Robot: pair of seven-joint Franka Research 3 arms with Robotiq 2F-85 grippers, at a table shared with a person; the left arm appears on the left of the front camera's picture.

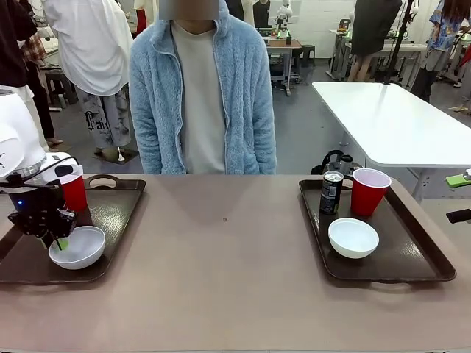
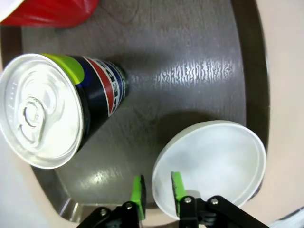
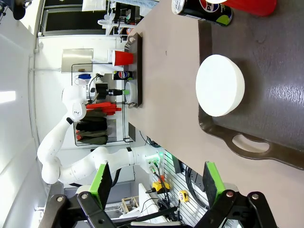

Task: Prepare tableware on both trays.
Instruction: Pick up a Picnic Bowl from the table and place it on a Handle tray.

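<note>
On the left tray (image 1: pixel 118 213) stand a red cup (image 1: pixel 73 193) and a white bowl (image 1: pixel 77 248). My left gripper (image 1: pixel 57 237) hangs over the bowl's far-left rim. In the left wrist view the green pads (image 2: pixel 138 191) straddle the rim of that bowl (image 2: pixel 213 164) with small gaps either side, so the gripper (image 2: pixel 157 190) is open. A dark can (image 2: pixel 61 107) stands beside it. The right tray (image 1: pixel 412 257) holds a can (image 1: pixel 330 193), a red cup (image 1: pixel 369 191) and a bowl (image 1: pixel 353 237). My right gripper (image 1: pixel 460 197) is open off that tray's right edge, with nothing between its fingers (image 3: pixel 102 183).
A person in a light-blue fleece stands at the far side of the table, hands out of sight. The brown tabletop (image 1: pixel 221 250) lies bare between the trays. A white table (image 1: pixel 397 118) stands behind at the right.
</note>
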